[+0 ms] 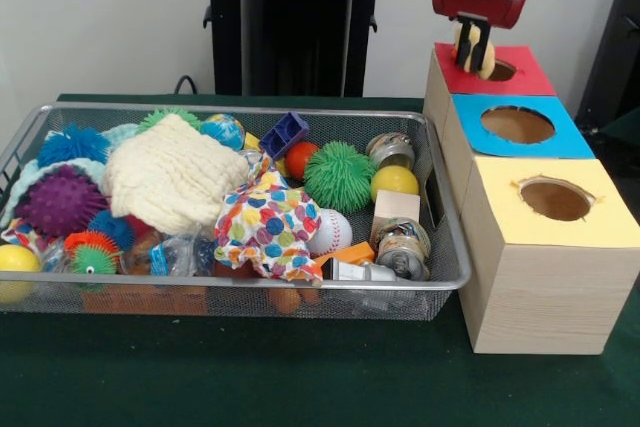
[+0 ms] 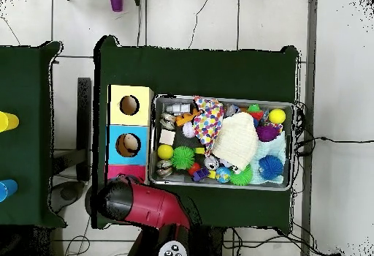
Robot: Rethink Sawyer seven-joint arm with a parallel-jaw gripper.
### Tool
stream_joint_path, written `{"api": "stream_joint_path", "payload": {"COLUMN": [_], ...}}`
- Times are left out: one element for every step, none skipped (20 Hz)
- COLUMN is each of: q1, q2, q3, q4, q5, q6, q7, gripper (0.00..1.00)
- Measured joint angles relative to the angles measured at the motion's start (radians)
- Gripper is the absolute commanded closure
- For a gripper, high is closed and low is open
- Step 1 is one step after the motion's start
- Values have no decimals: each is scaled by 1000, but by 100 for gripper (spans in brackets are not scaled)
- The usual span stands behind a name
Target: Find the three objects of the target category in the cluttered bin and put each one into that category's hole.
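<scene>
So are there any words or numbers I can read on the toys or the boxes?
No words or numbers can be read anywhere.
The jars in the wire bin have patterned wrapping, too blurred to read.
The baseball shows only stitching.
The red, blue and yellow box tops are plain.

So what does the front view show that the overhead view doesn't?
Only the front view shows the gripper holding a pale yellow toy over the red box and its hole. Only the overhead view shows the arm covering most of that box, something pale inside the blue box, and coloured cups on a second table. Both show the wire bin, yellow box and cream cloth.
</scene>
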State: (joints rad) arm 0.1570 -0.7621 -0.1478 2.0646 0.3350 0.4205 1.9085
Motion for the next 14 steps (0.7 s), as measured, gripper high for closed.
{"api": "stream_joint_path", "payload": {"q1": [0, 0, 0, 0, 0, 0, 0, 0, 0, 0, 0, 0, 0, 0], "q2": [2, 6, 9, 11, 11, 12, 12, 12, 12, 12, 12, 12, 12, 12], "q3": [0, 0, 0, 0, 0, -1, -1, -1, -1, -1, -1, -1, -1, -1], "q4": [0, 0, 0, 0, 0, 0, 0, 0, 0, 0, 0, 0, 0, 0], "q5": [1, 3, 6, 7, 9, 12, 13, 13, 13, 13, 13, 13, 13, 13], "q6": [0, 0, 0, 0, 0, 0, 0, 0, 0, 0, 0, 0, 0, 0], "q7": [0, 0, 0, 0, 0, 0, 0, 0, 0, 0, 0, 0, 0, 0], "gripper": [100, 100, 100, 100, 100, 100, 100, 100, 100, 100, 100, 100, 100, 100]}}
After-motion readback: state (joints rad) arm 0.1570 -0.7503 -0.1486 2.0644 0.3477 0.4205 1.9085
